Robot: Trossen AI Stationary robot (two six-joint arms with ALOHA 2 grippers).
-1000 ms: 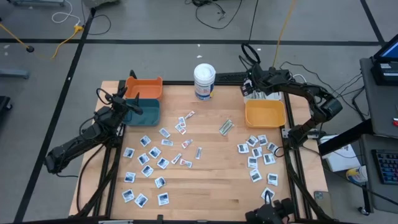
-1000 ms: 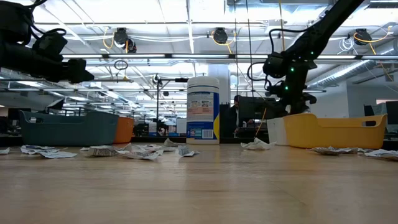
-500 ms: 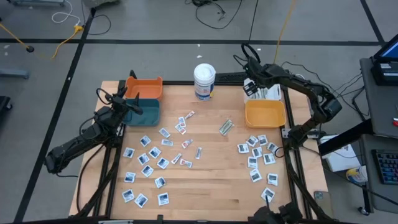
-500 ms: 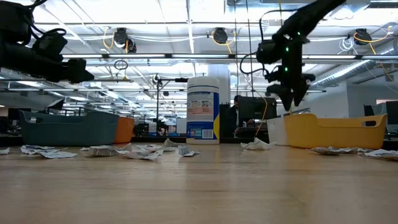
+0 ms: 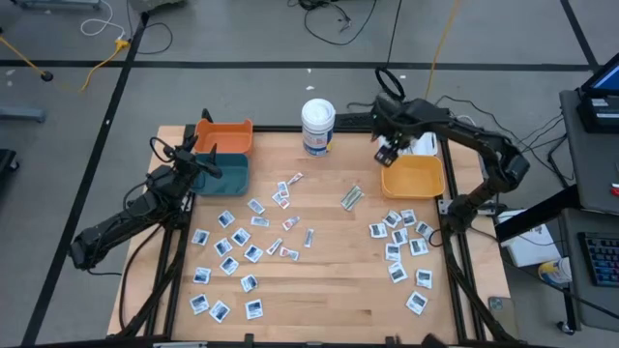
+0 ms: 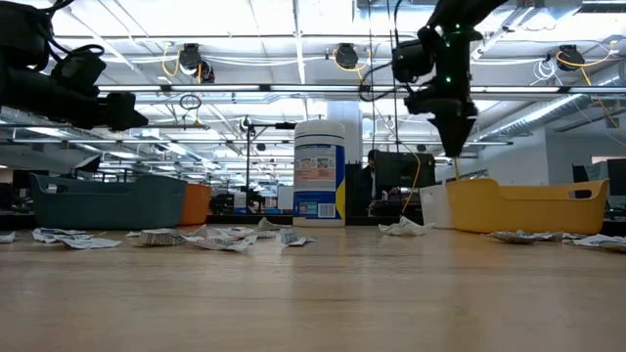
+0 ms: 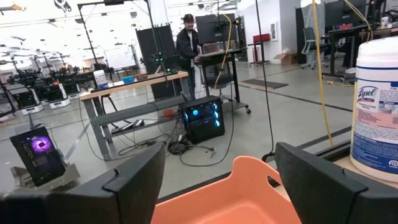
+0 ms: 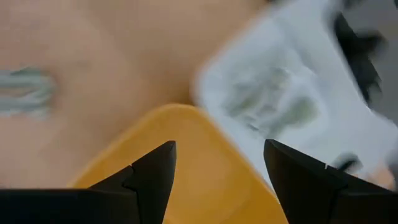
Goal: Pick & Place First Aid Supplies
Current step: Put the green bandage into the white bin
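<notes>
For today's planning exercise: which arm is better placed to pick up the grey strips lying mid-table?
Probably the right: its open gripper hangs near the grey strips, while the left gripper waits open over the teal bin.

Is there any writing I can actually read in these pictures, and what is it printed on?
"Lysol": brand name in blue script on the white tub, seen in the left wrist view.
Smaller print under it on the tub's label: too small to read.
Tub label in the low view: too blurred to read.
Print on the packets scattered over the table: too small to read.
Whiteboard in the room behind: nothing legible.
</notes>
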